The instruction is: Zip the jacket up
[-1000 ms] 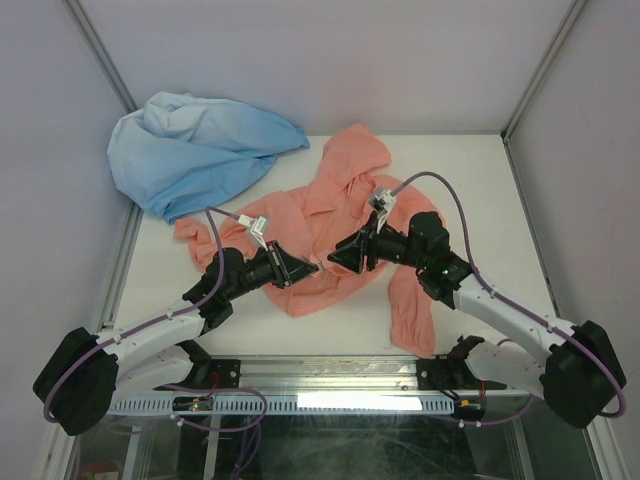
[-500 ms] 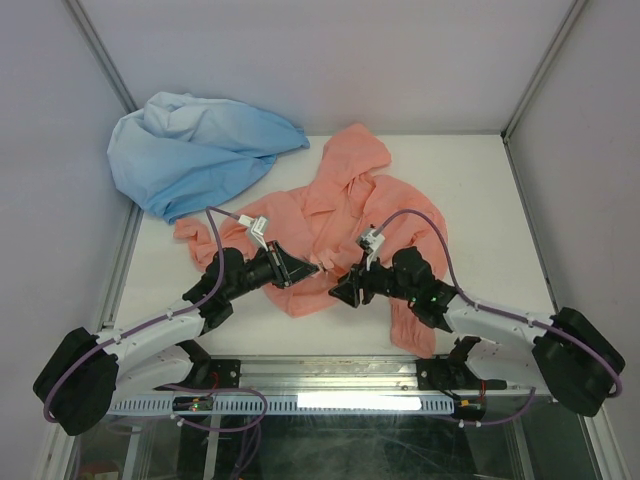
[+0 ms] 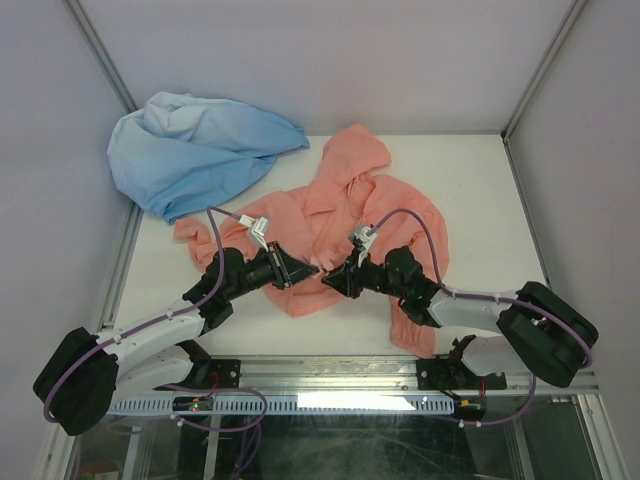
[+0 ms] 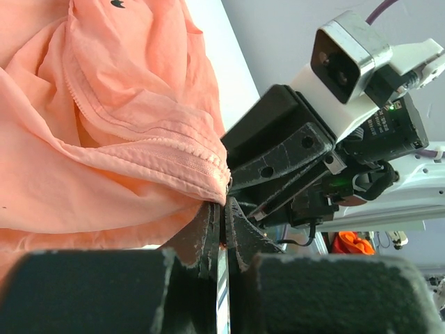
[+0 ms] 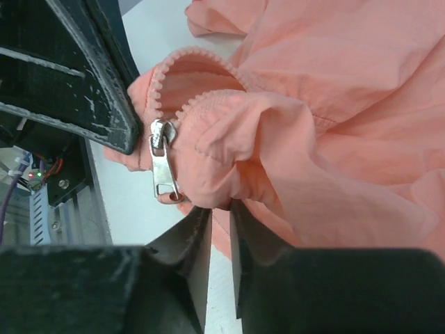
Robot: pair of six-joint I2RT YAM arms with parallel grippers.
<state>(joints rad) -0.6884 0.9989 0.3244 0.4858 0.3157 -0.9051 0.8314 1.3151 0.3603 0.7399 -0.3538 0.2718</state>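
Observation:
The salmon-pink jacket lies spread on the table, hood toward the back, its front open. My left gripper is shut on the bottom corner of one front edge, where the zip teeth end at the jaw tips. My right gripper faces it almost tip to tip. Its jaws have narrowed onto a fold of jacket fabric just right of the silver zip slider. The slider hangs on the other front edge, with its pull tab pointing down.
A light blue garment is heaped at the back left corner. White table shows to the right of the jacket. Grey walls and metal posts close the sides, and a rail runs along the near edge.
The right arm has swung forward and left, bringing its gripper down to the jacket's bottom hem beside the left gripper, and its jaws have narrowed. The left arm has held still.

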